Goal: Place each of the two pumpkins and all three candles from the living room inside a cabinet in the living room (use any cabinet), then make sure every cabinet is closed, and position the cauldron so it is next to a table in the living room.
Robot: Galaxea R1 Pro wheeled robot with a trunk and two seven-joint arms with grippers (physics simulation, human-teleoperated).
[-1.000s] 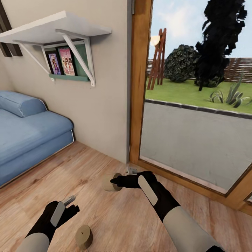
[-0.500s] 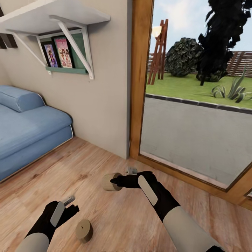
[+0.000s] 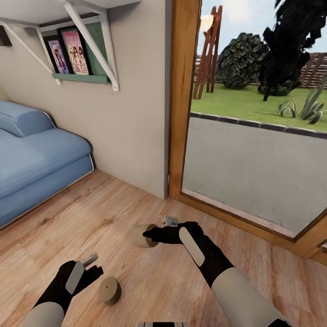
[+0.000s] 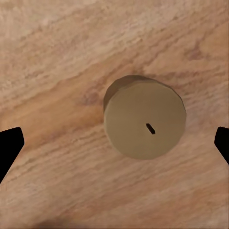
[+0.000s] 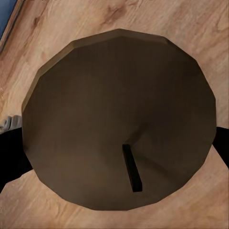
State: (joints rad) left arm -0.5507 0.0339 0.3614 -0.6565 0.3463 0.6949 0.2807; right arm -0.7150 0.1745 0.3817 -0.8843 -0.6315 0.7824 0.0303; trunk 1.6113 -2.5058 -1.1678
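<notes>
Tan candle (image 3: 144,235) is sitting gripped in your right tool (image 3: 152,235); the whole upper body has been tilting. Second candle (image 3: 109,290), at four o'clock, is waiting under your open left tool (image 3: 92,265).

Home living room, sim render. Blue sofa (image 3: 36,168) far left on wood plank floor (image 3: 150,277), white bracket shelf (image 3: 68,13) on beige wall (image 3: 131,113) with framed pictures (image 3: 68,52) under it. Right: wood-framed glass door (image 3: 184,104) looking onto pavement, lawn (image 3: 254,106), shrubs, fence.
</notes>
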